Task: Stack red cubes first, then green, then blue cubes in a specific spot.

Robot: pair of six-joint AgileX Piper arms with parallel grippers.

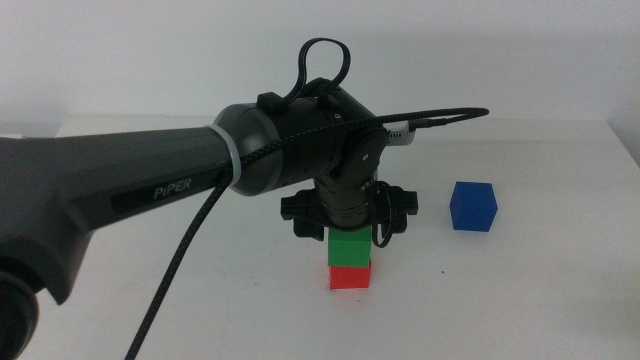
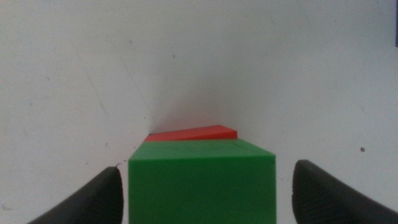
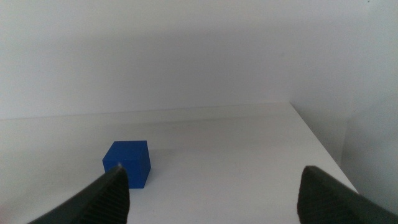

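**Green on red, blue still to go**

Left gripper (image 1: 347,225) sits over the stack mid-table, jaws spread w/ gaps either side of green cube (image 1: 350,250), which rests on red cube (image 1: 349,277). Blue cube (image 1: 473,206) stands apart to the right, untouched. Right gripper (image 3: 211,186) waits part open, out of middle view. Red mostly hidden in left wrist cam.

The green (image 1: 350,248) sits on the red cube (image 1: 349,277), apparently skewed; the blue cube (image 1: 473,206) stands apart, right.
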